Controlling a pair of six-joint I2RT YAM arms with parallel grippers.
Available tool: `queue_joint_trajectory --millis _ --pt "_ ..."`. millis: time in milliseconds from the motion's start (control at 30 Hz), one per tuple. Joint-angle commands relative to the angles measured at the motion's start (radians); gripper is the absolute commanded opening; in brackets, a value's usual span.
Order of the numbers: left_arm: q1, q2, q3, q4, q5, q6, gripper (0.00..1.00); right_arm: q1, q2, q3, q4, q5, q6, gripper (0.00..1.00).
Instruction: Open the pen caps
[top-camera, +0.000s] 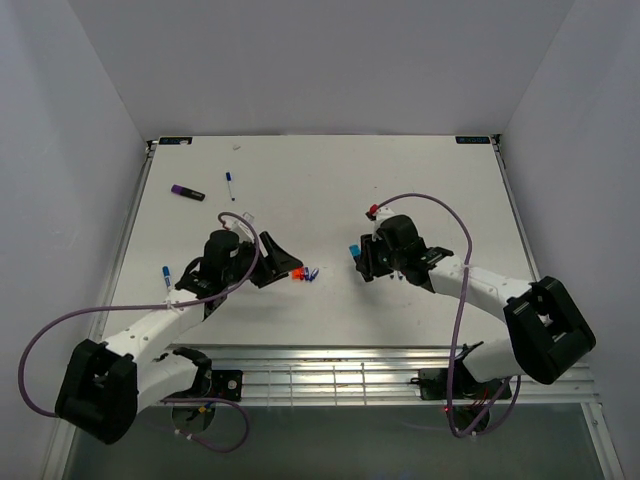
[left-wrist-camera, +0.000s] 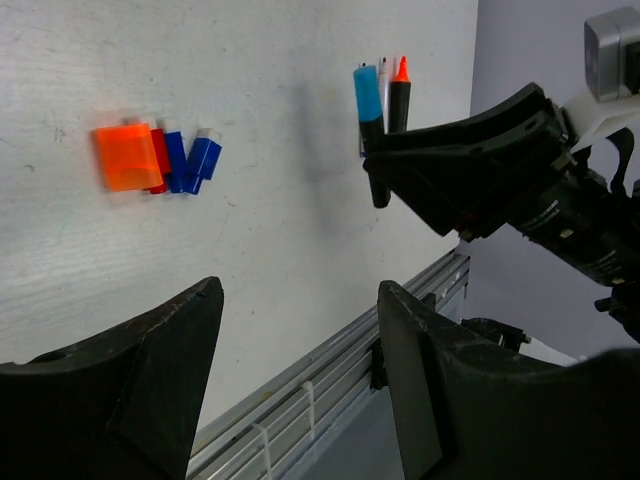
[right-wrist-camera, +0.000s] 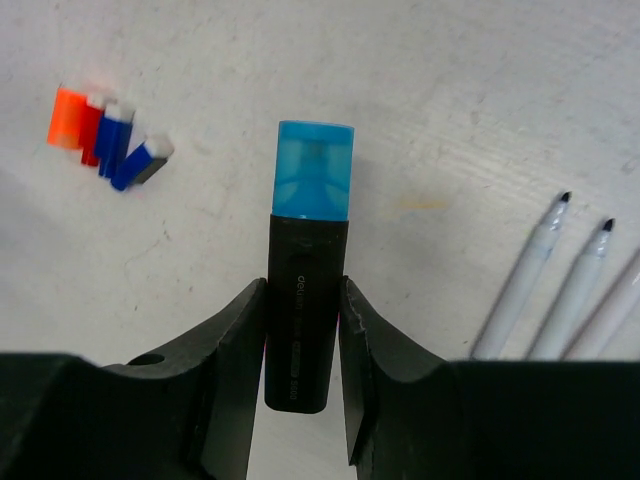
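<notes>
Overhead, your right pincer (top-camera: 362, 260) sits right of centre, the blue cap (top-camera: 356, 252) at its tip. Left wrist: your left pincer (left-wrist-camera: 297, 300) gapes empty. Loose caps (left-wrist-camera: 160, 157) lie upper left on the bench (left-wrist-camera: 280, 200), with no container. Right wrist: the jaws clamp the black body (right-wrist-camera: 303, 340). That cap looks light, stiff and slick, so pinch its flat sides.

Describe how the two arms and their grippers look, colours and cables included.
The left arm and right arm have white links joined by bulky black joint housings. A thin purple cable loops loosely along each. The left gripper and right gripper are matte black, each with two broad wedge-shaped fingers tapering toward the tips.
</notes>
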Motion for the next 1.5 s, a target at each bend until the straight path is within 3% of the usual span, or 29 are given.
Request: queue_joint_trajectory --millis 0,467,1000,1333,1467 --pt "-0.011 0.070 0.066 0.142 0.087 -0.050 0.74 0.039 -0.082 -0.029 0.097 -0.085 0.024 0.08" --pt "-0.124 0.313 0.171 0.237 0.097 -0.110 0.76 0.111 -0.140 -0.066 0.140 -0.162 0.065 0.08" --pt "-0.135 0.468 0.247 0.289 0.133 -0.139 0.75 0.158 -0.124 -0.060 0.182 -0.200 0.099 0.08" --pt "-0.135 0.487 0.250 0.300 0.131 -0.152 0.49 0.168 -0.119 -0.063 0.190 -0.177 0.098 0.08" --pt "-0.135 0.479 0.236 0.306 0.131 -0.155 0.45 0.172 -0.111 -0.057 0.190 -0.148 0.104 0.08"
